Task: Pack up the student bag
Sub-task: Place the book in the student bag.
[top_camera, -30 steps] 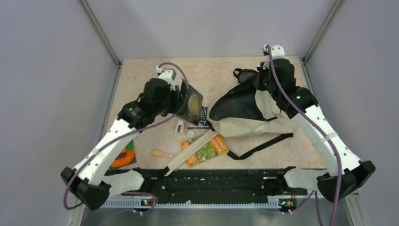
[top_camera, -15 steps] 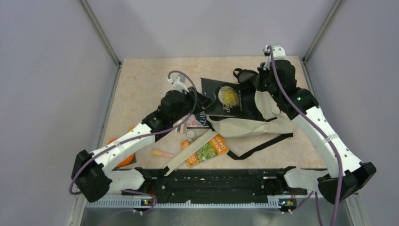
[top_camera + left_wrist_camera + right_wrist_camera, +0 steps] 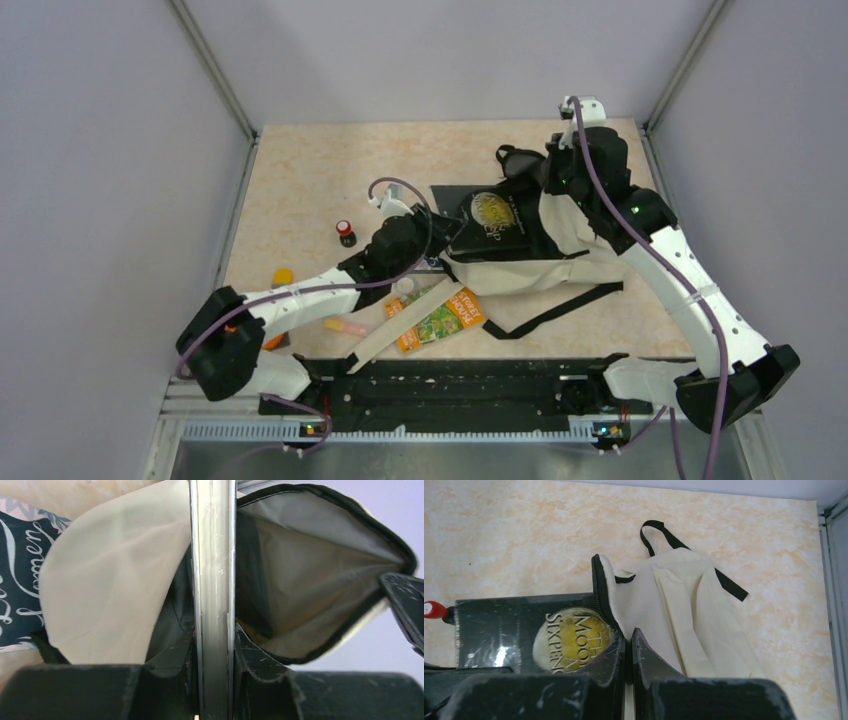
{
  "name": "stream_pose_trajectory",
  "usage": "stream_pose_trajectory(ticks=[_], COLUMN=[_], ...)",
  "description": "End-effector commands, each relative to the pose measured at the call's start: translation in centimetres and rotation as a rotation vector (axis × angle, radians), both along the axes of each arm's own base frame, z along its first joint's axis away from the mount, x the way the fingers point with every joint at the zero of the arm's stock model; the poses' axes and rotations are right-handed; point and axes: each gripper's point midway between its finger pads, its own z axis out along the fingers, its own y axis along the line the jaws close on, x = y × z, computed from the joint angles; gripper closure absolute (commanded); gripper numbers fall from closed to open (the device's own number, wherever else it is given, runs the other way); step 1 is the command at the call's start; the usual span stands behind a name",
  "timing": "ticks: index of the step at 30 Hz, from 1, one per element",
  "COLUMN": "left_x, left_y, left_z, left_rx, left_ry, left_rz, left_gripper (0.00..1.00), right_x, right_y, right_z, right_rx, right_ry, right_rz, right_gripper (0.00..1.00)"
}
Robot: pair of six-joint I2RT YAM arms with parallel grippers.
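The student bag lies on the right half of the counter, mouth facing left, with a book partly inside it. A small bottle stands left of the book, and a booklet lies in front of the bag

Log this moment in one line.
left gripper: shut on black book | right gripper: shut on student bag rim | book: partly in bag

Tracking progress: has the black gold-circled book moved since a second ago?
Yes: the black book moved right across the marbled table, partly into the cream fabric backpack.
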Motion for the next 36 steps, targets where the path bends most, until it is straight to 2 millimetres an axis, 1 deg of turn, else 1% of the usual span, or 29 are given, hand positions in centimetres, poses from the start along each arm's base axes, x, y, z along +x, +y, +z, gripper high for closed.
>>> stream_pose_trajectory(ticks=[1,5,6,9,10,11,14,15,17,19,22,24,26,29,31,33,36], left_x=[1.7,2.9,3.5,4.3,4.7,5.0,5.5,5.6,5.5,5.5,5.6,5.6,5.6,5.4,5.2,5.1,4.6], left_y=[-3.2,-6.0,-7.1,-10.2,-11.1,-11.8,-13.2,-13.6,-14.1,-14.1,-13.9,-14.2,-14.4,-14.1,-13.5,-12.2,-9.2], left_z=[9.6,8.8,7.9,6.9,6.3,5.4,3.1,2.4,1.3,0.7,0.4,0.4,0.3,0.4,0.2,0.2,0.2], left_rx=[-0.313,-0.338,-0.343,-0.336,-0.316,-0.294,-0.262,-0.244,-0.203,-0.160,-0.094,-0.050,-0.024,0.020,0.105,0.213,0.355], left_ry=[-0.166,-0.127,-0.101,-0.082,-0.077,-0.063,-0.034,-0.028,-0.021,-0.030,-0.046,-0.051,-0.058,-0.079,-0.099,-0.133,-0.181], left_rz=[0.005,-0.008,-0.023,-0.068,-0.077,-0.083,-0.107,-0.118,-0.140,-0.147,-0.148,-0.168,-0.184,-0.194,-0.209,-0.201,-0.169], left_gripper=[1.00,1.00,1.00,1.00,1.00,1.00,1.00,0.98,0.84,0.66,0.47,0.41,0.25,0.21,0.19,0.18,0.17], right_x=[0.3,0.3,0.4,0.6,0.7,0.8,0.8,0.8,0.8,0.8,0.7,0.8,0.8,0.8,0.7,0.6,0.4], right_y=[0.6,0.7,0.7,0.6,0.6,0.6,0.6,0.6,0.5,0.3,0.1,0.0,-0.1,-0.1,-0.2,-0.4,-0.8], right_z=[5.1,4.9,4.7,4.2,4.1,4.0,3.8,3.9,3.9,3.8,3.8,3.7,3.7,3.7,3.8,3.9,4.0], right_rx=[0.110,0.106,0.102,0.083,0.078,0.076,0.070,0.067,0.063,0.057,0.054,0.050,0.049,0.047,0.044,0.040,0.032], right_ry=[-0.154,-0.147,-0.142,-0.131,-0.127,-0.125,-0.121,-0.123,-0.125,-0.124,-0.127,-0.129,-0.130,-0.128,-0.128,-0.132,-0.138], right_rz=[0.016,0.018,0.017,0.010,0.009,0.010,0.011,0.010,0.005,0.001,-0.007,-0.013,-0.016,-0.018,-0.020,-0.026,-0.040], right_gripper=[1.00,1.00,1.00,1.00,1.00,1.00,1.00,1.00,1.00,1.00,1.00,1.00,1.00,1.00,1.00,1.00,1.00])
